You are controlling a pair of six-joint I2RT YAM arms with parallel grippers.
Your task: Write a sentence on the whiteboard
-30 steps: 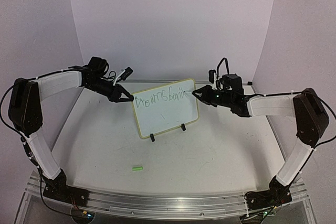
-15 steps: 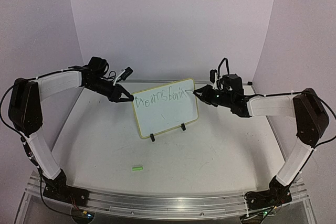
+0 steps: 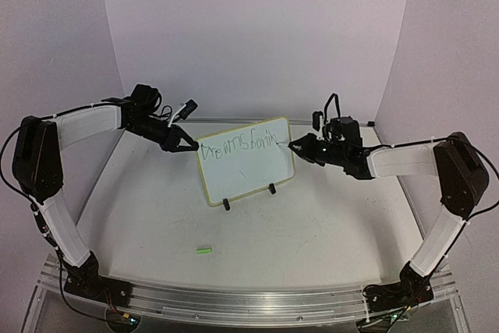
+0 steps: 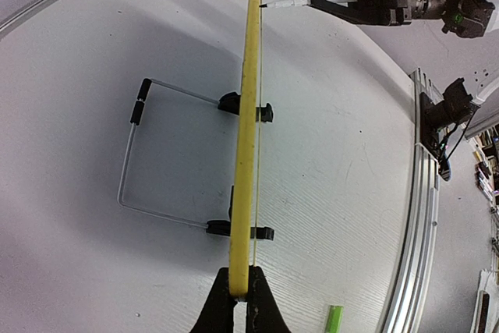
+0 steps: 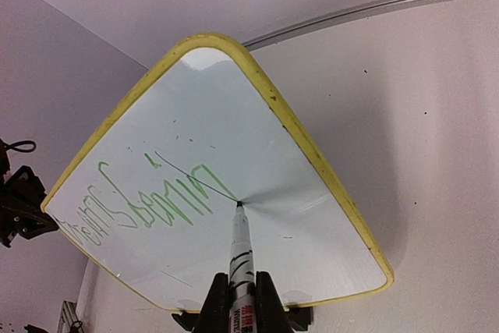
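The whiteboard, white with a yellow frame, stands upright on two black feet at the middle of the table. My left gripper is shut on its left edge; in the left wrist view the fingers pinch the yellow frame, seen edge-on. My right gripper is shut on a marker, whose tip touches the board at the right end of the writing. The sentence is one line of green scrawl along the board's top, also seen in the right wrist view.
A small green cap lies on the table in front of the board, also in the left wrist view. A wire stand props the board from behind. A metal rail runs along the near edge.
My right gripper with the marker has shifted slightly down and to the right at the end of the green writing. The left arm and the board have not moved.
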